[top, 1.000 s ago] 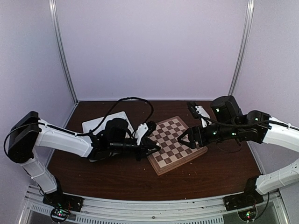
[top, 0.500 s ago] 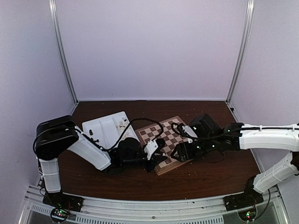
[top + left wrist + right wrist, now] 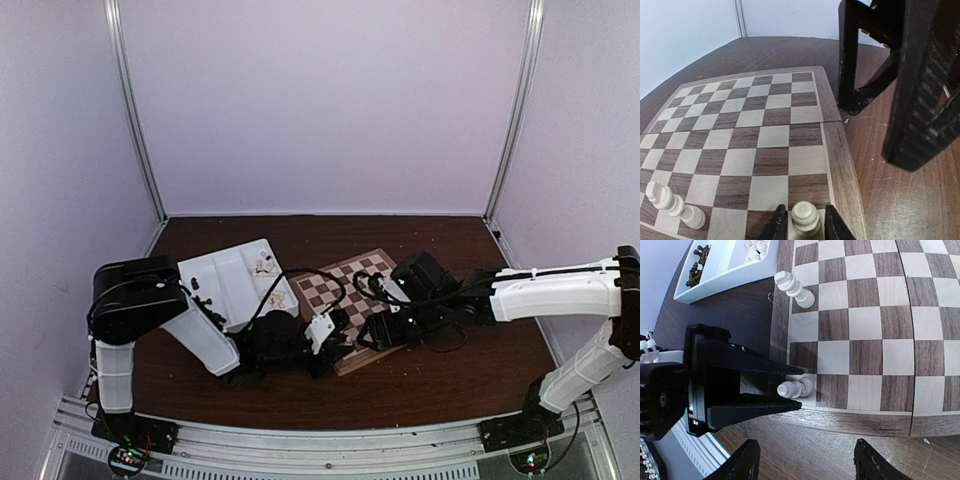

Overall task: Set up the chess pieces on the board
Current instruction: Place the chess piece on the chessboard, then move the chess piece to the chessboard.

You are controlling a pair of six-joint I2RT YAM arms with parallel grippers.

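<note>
L gripper [image 3: 804, 231] loosened, white pawn [image 3: 795, 388] btwn jaws, board [image 3: 832, 150] corner sq.

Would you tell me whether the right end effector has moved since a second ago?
Yes: the right end effector has shifted left and nearer, away from the right corner post.

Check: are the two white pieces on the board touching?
Apart. Right wrist view: bare squares lie between the corner piece and the taller piece.

Cream-and-brown checkered board [image 3: 740, 135], cream pieces [image 3: 805, 218], white tray [image 3: 725, 275]
</note>
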